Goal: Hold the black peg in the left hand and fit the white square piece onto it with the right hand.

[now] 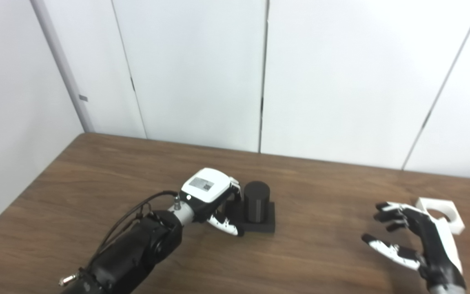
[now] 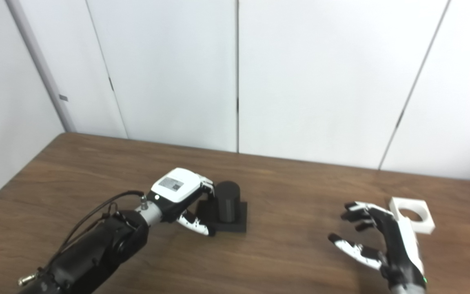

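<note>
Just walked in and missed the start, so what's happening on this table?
A humanoid robot is setting up a peg fit. Its left hand is at the black peg, which stands upright on its square base on the wooden table, fingers curled by the base; a firm grip cannot be confirmed. The right hand is open, holding nothing, beside the white square piece, which lies flat, untouched.

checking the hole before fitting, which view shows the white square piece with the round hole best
The right eye view: the white square piece with the round hole shows its hole almost whole. In the left eye view the right robot hand covers more of its near left side.
</note>
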